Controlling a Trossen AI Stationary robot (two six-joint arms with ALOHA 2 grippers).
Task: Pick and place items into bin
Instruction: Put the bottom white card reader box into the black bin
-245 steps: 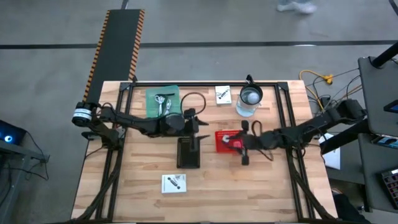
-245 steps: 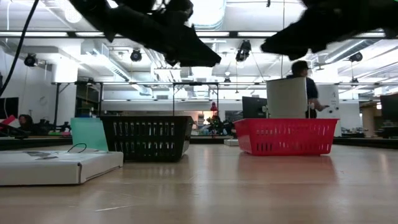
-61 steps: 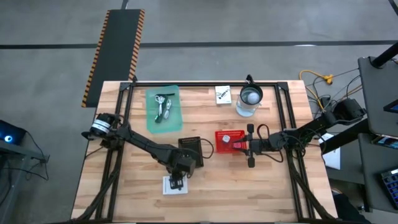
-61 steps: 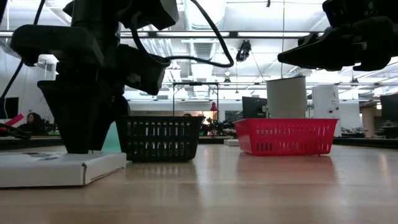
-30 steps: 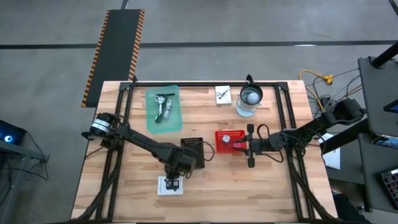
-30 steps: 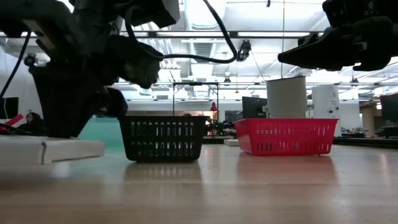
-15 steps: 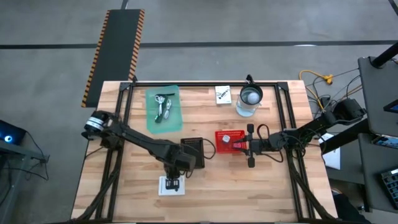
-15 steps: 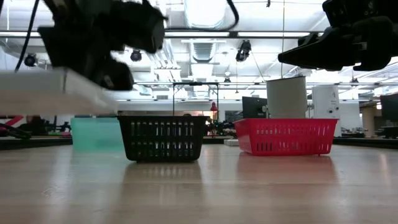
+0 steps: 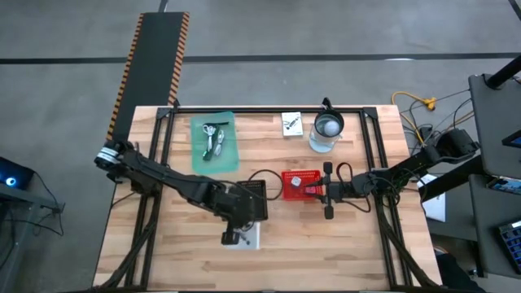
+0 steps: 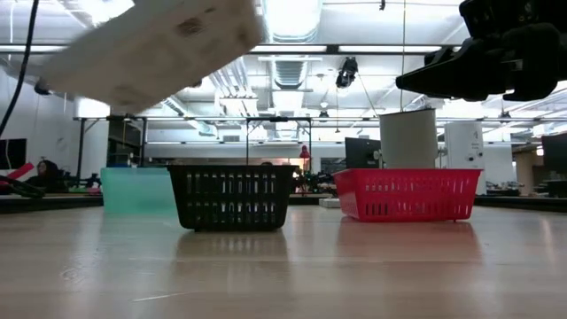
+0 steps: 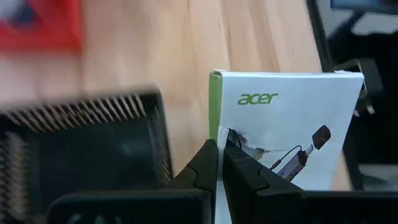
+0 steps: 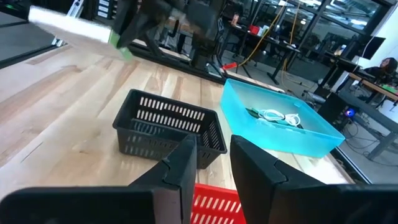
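Left gripper (image 11: 217, 152) pinches the white Acer box (image 11: 289, 127) aloft beside the black basket (image 9: 252, 198) at frame centre, drop pending; right gripper (image 12: 211, 155) hovers, fingers slightly spread.

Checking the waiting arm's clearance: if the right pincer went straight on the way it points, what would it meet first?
Probably the left arm, which lies straight past the right pincer; the red basket sits just beneath, so depth is uncertain.

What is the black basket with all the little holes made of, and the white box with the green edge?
The black slotted basket looks like moulded plastic: thin, even ribs and a dull sheen. The white box with a green edge, pinched in the left gripper, looks like printed cardboard: flat matt faces, sharp folded corners, a logo and a picture printed on it.
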